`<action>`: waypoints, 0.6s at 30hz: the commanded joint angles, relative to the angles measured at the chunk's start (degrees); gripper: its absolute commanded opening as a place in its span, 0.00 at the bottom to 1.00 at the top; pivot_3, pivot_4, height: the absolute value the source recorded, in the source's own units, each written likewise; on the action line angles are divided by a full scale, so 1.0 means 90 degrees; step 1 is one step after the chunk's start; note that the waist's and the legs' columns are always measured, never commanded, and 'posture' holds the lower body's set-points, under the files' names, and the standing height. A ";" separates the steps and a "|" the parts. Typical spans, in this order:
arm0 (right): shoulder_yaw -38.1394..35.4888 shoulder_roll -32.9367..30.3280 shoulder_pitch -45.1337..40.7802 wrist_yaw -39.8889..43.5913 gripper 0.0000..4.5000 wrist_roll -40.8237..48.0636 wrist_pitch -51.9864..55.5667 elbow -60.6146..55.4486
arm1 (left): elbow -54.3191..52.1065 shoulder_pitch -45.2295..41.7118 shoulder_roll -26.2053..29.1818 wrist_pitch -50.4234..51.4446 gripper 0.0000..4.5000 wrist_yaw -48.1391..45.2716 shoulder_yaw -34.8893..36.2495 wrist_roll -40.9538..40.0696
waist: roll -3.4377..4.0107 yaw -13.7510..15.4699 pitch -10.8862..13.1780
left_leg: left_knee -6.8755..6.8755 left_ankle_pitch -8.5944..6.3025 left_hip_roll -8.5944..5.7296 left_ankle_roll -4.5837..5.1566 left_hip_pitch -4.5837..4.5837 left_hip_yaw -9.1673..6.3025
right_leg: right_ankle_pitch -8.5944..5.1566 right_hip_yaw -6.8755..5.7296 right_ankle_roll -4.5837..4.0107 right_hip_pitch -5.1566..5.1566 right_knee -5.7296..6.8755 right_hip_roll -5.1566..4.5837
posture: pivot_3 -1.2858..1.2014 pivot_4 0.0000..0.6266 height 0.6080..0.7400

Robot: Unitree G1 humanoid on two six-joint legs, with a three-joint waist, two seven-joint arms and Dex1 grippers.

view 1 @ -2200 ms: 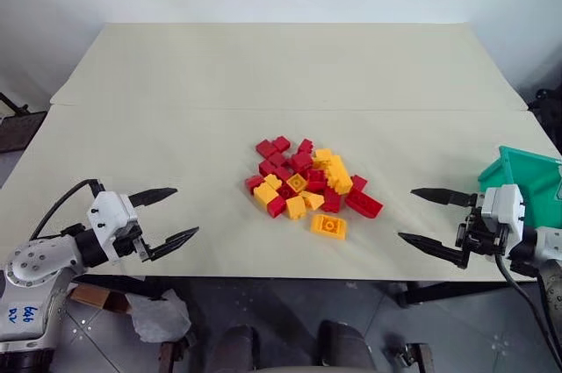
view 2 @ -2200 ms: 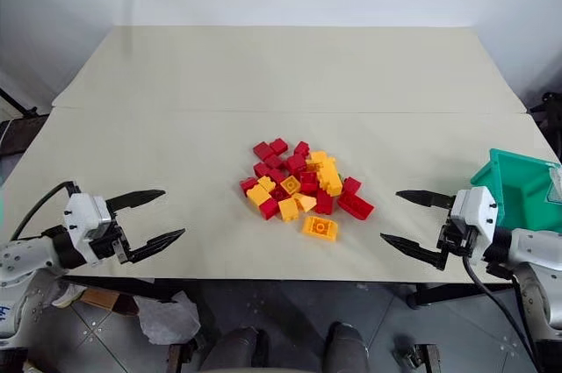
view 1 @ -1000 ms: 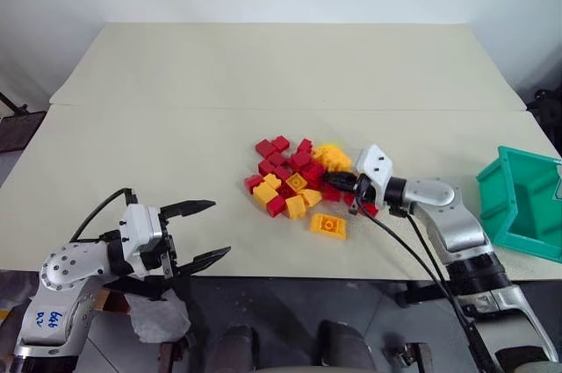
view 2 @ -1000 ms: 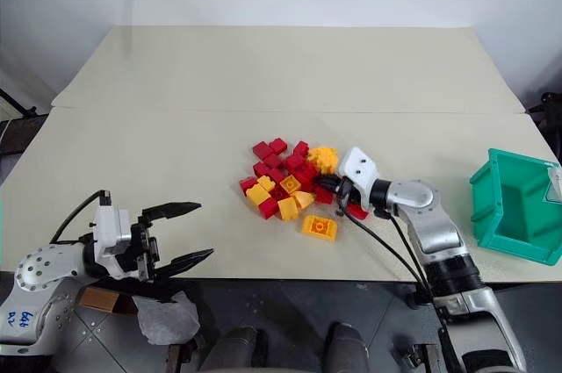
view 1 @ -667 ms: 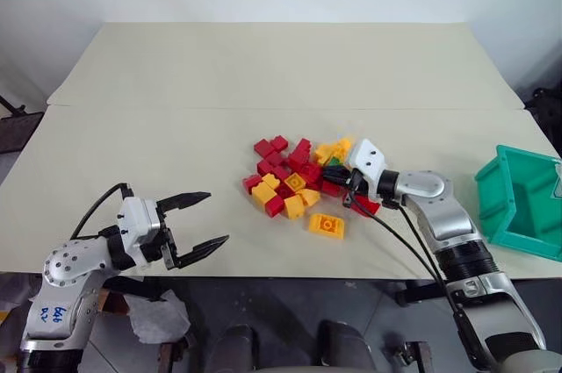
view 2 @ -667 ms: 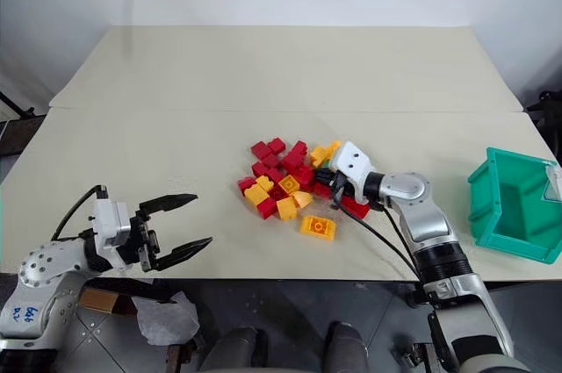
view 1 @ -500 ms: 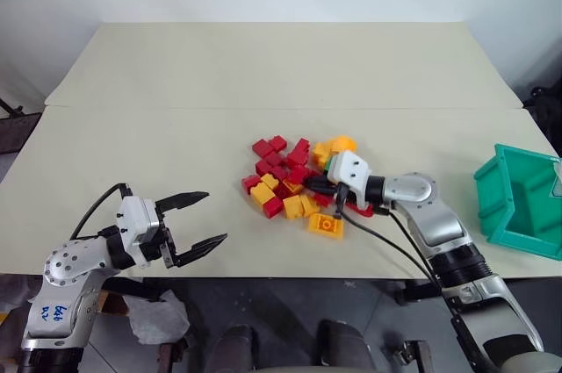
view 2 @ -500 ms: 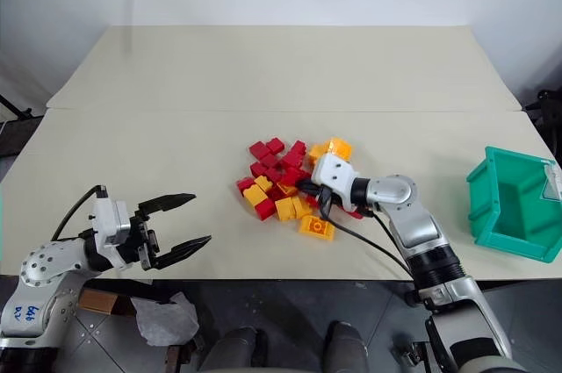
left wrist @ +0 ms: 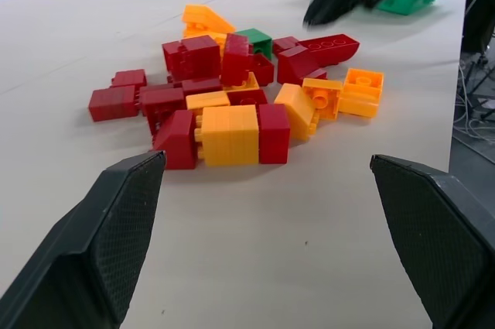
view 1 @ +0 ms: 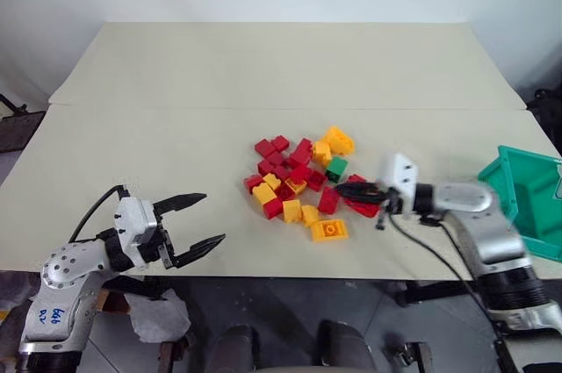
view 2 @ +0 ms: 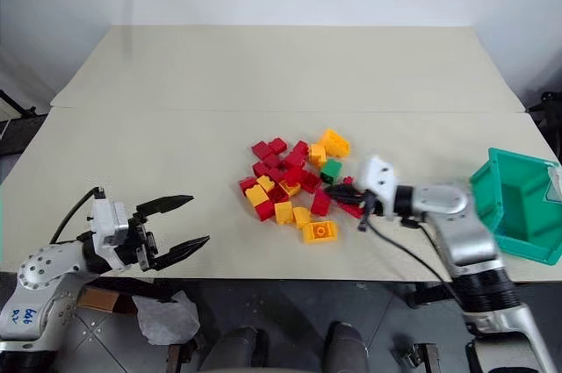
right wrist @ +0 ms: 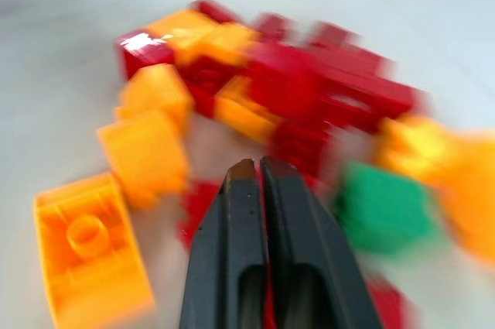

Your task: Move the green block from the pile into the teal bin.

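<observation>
Well, progress: nothing had been delivered; the green block (view 1: 336, 168) sat exposed on the table (view 1: 263, 66), ungrabbed.
Green block: on the bin-facing side of the pile (view 1: 303, 180), just beside the far orange bricks (view 1: 334, 141), touching a red neighbour as far as could be seen.
Teal bin (view 1: 527, 202): well apart from the pile, at the table's right edge; nothing could be seen lying in its visible part.
Right gripper (right wrist: 259, 170): fingers pressed nearly together, holding nothing, tips hovering at the pile's bin-facing edge near the green block without touching it.
Left gripper (view 1: 189, 224): fingers spread wide and empty, well apart from the pile on the side away from the bin.
Done: by my reading, the green block was uncovered and reachable.
Left: open the right fingers, close on the green block, lift it, carry it to the bin, drop it in.
Count, green: one.
Count, bin: one.
Count, grippers: two.
Count, red bricks (view 1: 274, 147): roughly a dozen; overlaps made an exact tally unsure.
Count, yellow-orange bricks: about eight, including the flat one (view 1: 328, 230) lying apart on the pile's near side.
Risk: I judged the tight neighbours could get nudged along with the green one.
</observation>
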 commanded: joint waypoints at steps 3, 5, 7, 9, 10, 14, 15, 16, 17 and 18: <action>-0.0547 -0.0453 -0.0018 0.0013 0.45 0.0178 0.0339 0.0252 | -0.0284 -0.0012 0.0069 0.0217 1.00 -0.0002 0.0143 -0.0264 | 0.0000 -0.0022 0.0000 | 0.0000 -0.0001 0.0002 0.0000 0.0001 0.0002 | 0.0000 0.0000 0.0000 0.0000 -0.0001 0.0001 | 0.52 0.24 1.00; -0.0503 -0.0530 -0.0108 0.0010 0.61 0.0044 0.0381 0.0469 | -0.0328 -0.0022 0.0067 0.0326 1.00 -0.0009 0.0137 -0.0325 | 0.0000 -0.0038 0.0000 | -0.0002 -0.0002 0.0004 -0.0001 0.0005 0.0014 | 0.0000 0.0007 -0.0001 -0.0002 -0.0001 0.0003 | 0.52 0.24 1.00; -0.0396 -0.0475 -0.0304 -0.0108 0.75 -0.0072 0.0520 0.0665 | -0.0366 -0.0038 0.0072 0.0446 1.00 -0.0029 0.0113 -0.0394 | 0.0000 -0.0035 0.0000 | -0.0003 -0.0002 0.0005 -0.0001 0.0007 0.0023 | 0.0000 0.0016 -0.0001 -0.0006 0.0000 0.0003 | 0.52 0.24 1.00; -0.0262 -0.0277 -0.0569 -0.0278 0.91 -0.0091 0.0794 0.0756 | -0.0357 -0.0096 0.0037 0.0408 1.00 0.0001 0.0083 -0.0324 | 0.0000 -0.0036 0.0000 | -0.0002 -0.0002 0.0005 0.0000 0.0007 0.0032 | 0.0000 0.0025 -0.0001 -0.0011 0.0000 0.0003 | 0.52 0.24 1.00; -0.0142 -0.0141 -0.0721 -0.0373 0.99 -0.0136 0.0895 0.0801 | -0.0349 -0.0120 0.0029 0.0398 1.00 -0.0001 0.0061 -0.0294 | 0.0000 -0.0042 0.0000 | -0.0001 -0.0002 0.0006 0.0000 0.0007 0.0034 | 0.0000 0.0027 -0.0001 -0.0012 0.0000 0.0004 | 0.52 0.24 1.00; 0.0302 0.0402 -0.1347 -0.0703 0.99 -0.0406 0.1076 0.1155 | -0.0293 -0.0257 -0.0003 0.0356 1.00 0.0012 -0.0042 -0.0181 | 0.0001 -0.0040 0.0000 | -0.0001 -0.0002 0.0013 -0.0001 0.0011 0.0040 | 0.0002 0.0035 -0.0005 -0.0015 0.0001 0.0012 | 0.52 0.24 1.00; 0.0392 0.0520 -0.1491 -0.0764 0.99 -0.0466 0.1133 0.1262 | -0.0287 -0.0283 -0.0011 0.0354 1.00 0.0018 -0.0060 -0.0169 | 0.0001 -0.0040 0.0000 | 0.0001 -0.0002 0.0012 0.0000 0.0008 0.0040 | 0.0002 0.0036 -0.0005 -0.0016 0.0000 0.0011 | 0.52 0.24 1.00; 0.0480 0.0607 -0.1599 -0.0757 0.99 -0.0501 0.1171 0.1342 | -0.0287 -0.0300 -0.0017 0.0358 1.00 0.0026 -0.0072 -0.0164 | 0.0001 -0.0039 0.0000 | 0.0001 -0.0002 0.0012 0.0000 0.0008 0.0041 | 0.0002 0.0037 -0.0005 -0.0017 0.0000 0.0011 | 0.52 0.24 1.00; 0.0566 0.0683 -0.1705 -0.0773 0.99 -0.0541 0.1277 0.1428 | -0.0284 -0.0311 -0.0023 0.0354 1.00 0.0035 -0.0080 -0.0156 | 0.0000 -0.0028 0.0000 | 0.0002 -0.0004 0.0011 0.0000 0.0007 0.0042 | 0.0002 0.0039 -0.0004 -0.0017 0.0000 0.0011 | 0.52 0.24 1.00; 0.0673 0.0750 -0.1804 -0.0775 0.99 -0.0619 0.1311 0.1537 | -0.0288 -0.0315 -0.0026 0.0356 1.00 0.0044 -0.0083 -0.0153 | 0.0000 -0.0016 0.0000 | 0.0003 -0.0005 0.0011 0.0002 0.0006 0.0042 | 0.0002 0.0039 -0.0004 -0.0018 0.0000 0.0011 | 0.52 0.24 1.00</action>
